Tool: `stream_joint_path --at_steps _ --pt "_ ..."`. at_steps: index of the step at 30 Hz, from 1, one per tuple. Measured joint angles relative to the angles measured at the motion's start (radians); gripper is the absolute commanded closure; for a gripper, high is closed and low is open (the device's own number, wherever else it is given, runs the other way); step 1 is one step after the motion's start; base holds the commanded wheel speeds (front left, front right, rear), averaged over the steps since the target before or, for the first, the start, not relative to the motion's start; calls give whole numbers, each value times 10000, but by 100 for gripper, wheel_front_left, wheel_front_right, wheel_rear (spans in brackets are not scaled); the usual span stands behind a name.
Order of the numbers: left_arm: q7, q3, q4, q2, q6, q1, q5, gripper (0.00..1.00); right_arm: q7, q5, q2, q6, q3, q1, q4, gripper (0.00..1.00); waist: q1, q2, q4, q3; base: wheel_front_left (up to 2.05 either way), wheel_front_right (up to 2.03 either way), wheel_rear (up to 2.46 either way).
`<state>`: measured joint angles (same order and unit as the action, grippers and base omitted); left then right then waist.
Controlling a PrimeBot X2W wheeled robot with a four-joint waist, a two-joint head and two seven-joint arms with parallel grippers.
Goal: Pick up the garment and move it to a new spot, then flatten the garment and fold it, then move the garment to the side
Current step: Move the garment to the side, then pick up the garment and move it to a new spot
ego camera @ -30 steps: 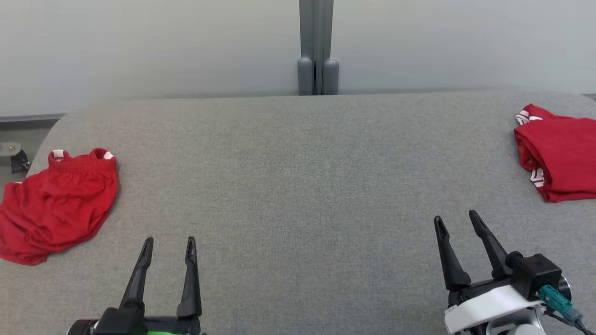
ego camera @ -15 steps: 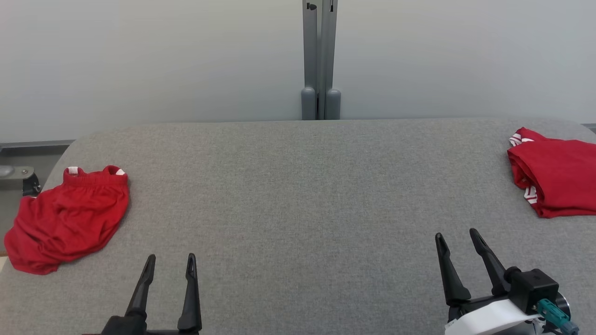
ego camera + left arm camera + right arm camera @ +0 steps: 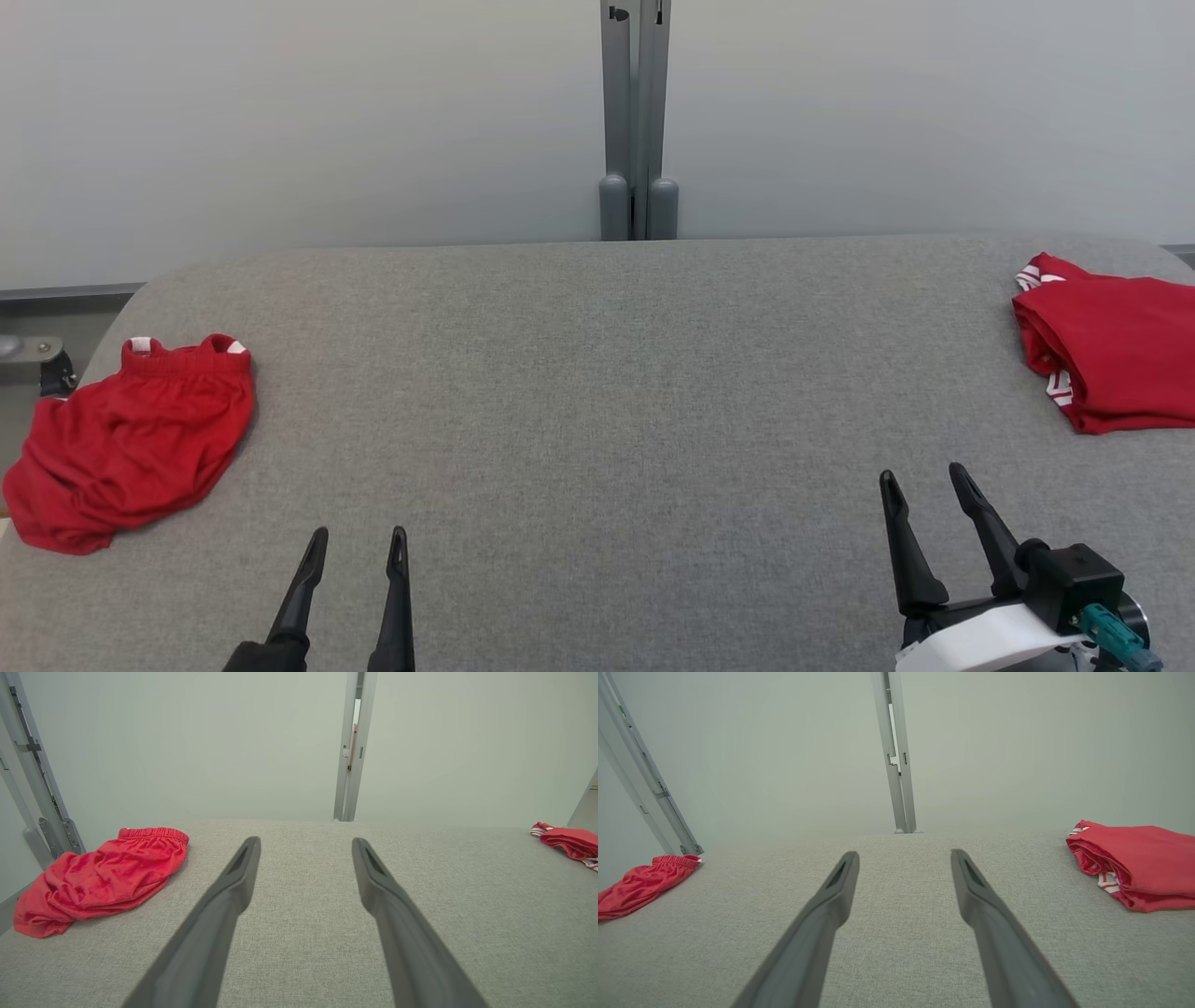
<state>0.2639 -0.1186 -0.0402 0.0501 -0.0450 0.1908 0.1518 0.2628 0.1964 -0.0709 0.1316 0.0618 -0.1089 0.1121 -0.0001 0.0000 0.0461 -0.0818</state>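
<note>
Pickup judged not yet begun: left gripper (image 3: 359, 534) and right gripper (image 3: 920, 472) are held wide open and empty over the table (image 3: 597, 392), the crumpled shorts (image 3: 131, 439) are seen well apart at its left edge, so a leftward reach and pinch is called for.

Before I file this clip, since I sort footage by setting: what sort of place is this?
Probably a test lab for folding clothes, not a home: a wide grey cloth-covered table, bare wall panels joined by a metal post, crumpled red shorts at its left, a folded red garment at its right.
</note>
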Motion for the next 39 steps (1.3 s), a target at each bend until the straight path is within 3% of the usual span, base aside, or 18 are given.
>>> stream_joint_path --at_steps 26,39 --pt "0 63 -186 0 -75 -35 -42 0 0 38 73 -2 -58 -5 59 0 1 0 96 193 0 0 0" --pt "2 121 -155 0 -136 -130 -207 0 0 31 19 -2 190 -83 61 0 1 0 1223 354 0 0 0"
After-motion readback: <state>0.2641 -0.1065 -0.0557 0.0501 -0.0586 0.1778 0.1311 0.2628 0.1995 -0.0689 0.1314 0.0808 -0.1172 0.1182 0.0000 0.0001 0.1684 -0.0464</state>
